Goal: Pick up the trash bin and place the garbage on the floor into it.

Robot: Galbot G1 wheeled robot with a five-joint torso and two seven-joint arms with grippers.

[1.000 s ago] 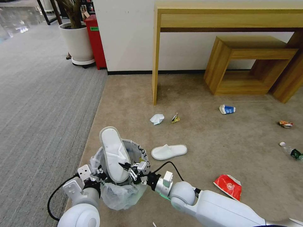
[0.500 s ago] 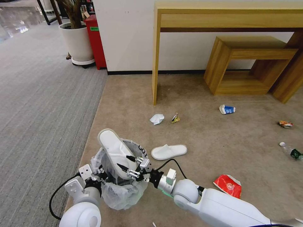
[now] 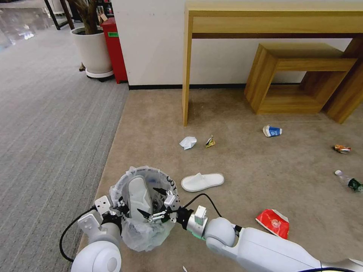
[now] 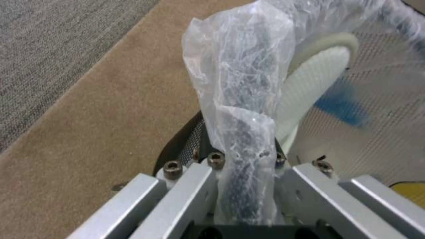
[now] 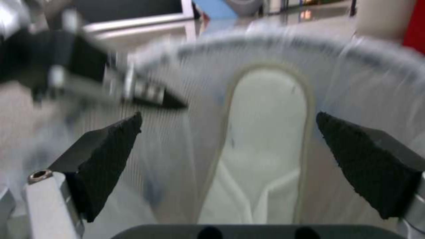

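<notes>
1 white slipper (image 3: 138,196) stands inside the trash bin (image 3: 166,180). Right gripper (image 3: 149,203) spread above it; left gripper (image 3: 120,207) pinching the bin's rim.

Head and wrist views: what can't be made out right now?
- Trash bin floor: hidden by the bag and the slipper in the head view.
- Left gripper fingertips: wrapped by the bag in the left wrist view.
- Bag lettering: smeared by blur in the right wrist view, behind the open right gripper.
- Bottle: too small to read.
</notes>
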